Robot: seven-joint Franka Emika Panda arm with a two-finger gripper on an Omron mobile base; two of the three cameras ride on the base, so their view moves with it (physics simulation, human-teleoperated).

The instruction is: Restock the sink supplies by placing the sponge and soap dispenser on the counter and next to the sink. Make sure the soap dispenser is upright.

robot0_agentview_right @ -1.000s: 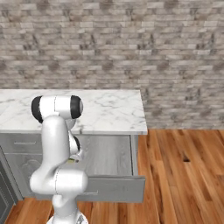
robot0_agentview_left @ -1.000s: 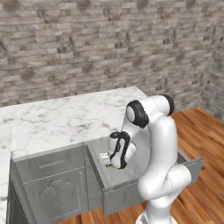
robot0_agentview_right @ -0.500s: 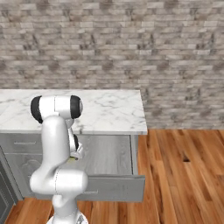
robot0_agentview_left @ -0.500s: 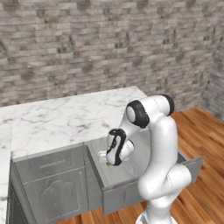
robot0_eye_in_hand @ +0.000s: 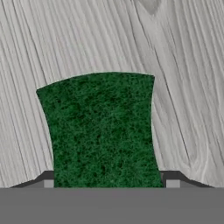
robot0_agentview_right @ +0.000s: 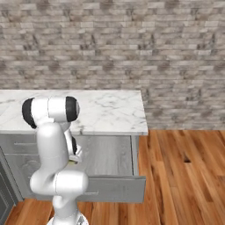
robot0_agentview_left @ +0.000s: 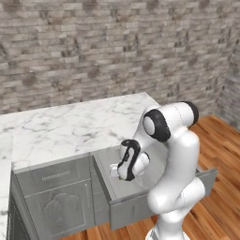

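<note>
The sponge (robot0_eye_in_hand: 103,131) lies green face up on the pale wood-grain floor of an open drawer. My gripper (robot0_eye_in_hand: 109,183) reaches down into that drawer, and its two fingertips (robot0_eye_in_hand: 48,181) press against the sponge's opposite sides. From the base, the gripper (robot0_agentview_left: 117,172) hangs low inside the drawer, below the edge of the white marble counter (robot0_agentview_left: 70,126). A small yellowish bit of the sponge (robot0_agentview_right: 75,161) shows at the hand in the right base view. The sink and the soap dispenser are out of view.
The grey drawer (robot0_agentview_left: 159,201) stands pulled out from the cabinets under the counter (robot0_agentview_right: 105,110), its front panel (robot0_agentview_right: 114,189) toward the base. A brick wall (robot0_agentview_left: 117,47) runs behind the counter. Wooden floor (robot0_agentview_right: 184,167) lies to the right.
The jaws have closed in from wide open onto the sides of the sponge. The arm has shifted but stays low in the drawer.
</note>
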